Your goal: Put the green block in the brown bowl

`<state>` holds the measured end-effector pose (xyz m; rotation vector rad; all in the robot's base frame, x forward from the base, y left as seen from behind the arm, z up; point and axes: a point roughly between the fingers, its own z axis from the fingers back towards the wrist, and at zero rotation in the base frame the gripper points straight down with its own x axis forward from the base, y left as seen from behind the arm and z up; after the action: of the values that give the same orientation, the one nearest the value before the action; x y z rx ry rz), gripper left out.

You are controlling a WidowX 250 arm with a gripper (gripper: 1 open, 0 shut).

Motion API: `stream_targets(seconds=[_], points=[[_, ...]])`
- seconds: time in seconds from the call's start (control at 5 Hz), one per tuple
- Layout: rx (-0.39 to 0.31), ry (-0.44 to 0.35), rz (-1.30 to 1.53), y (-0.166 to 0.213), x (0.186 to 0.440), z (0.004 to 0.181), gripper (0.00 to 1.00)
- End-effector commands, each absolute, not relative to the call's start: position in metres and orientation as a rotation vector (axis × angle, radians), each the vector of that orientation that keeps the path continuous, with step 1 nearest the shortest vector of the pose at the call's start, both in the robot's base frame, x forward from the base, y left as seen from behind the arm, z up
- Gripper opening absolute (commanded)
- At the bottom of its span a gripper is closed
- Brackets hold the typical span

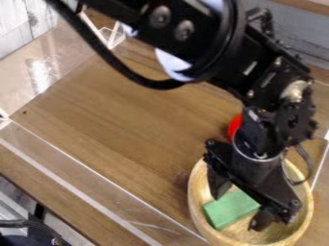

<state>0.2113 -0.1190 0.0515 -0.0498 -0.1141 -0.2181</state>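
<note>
the green block (232, 208) lies flat inside the brown bowl (197, 200), a round wooden bowl on the worktop (122, 120), close to the lower right corner of the view. from where i stand, the dark fingers (265, 219) of the single robot arm (264, 110) reach down into the bowl from above and stand apart, with nothing clamped that i can make out. the block sits just below them, towards the left of the view, with one fingertip near its upper edge and the other near its right end. its long axis runs aslant, from lower left to upper right, with the bowl's wall around it. whether either fingertip touches the block, i cannot tell.

as i judge it, the placing is done and what is left is to draw away. the fingers would best rise straight up, since the block is so near them: a sideways sweep could nudge it or catch the bowl's rim. part of a red thing (236, 126) shows beside the arm, outside the bowl, and it seems to have no part in this.
</note>
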Motion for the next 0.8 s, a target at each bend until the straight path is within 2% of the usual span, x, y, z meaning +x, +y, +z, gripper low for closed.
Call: stream_targets(seconds=[0.0, 0.2, 0.6], points=[[-0.056, -0.130, -0.254, -0.117, 0.217, 0.054, 1.00], [-0.051, -0.126, -0.265, -0.112, 0.225, 0.052, 0.00], [-0.027, -0.137, -0.277, -0.116, 0.234, 0.061, 0.00]])
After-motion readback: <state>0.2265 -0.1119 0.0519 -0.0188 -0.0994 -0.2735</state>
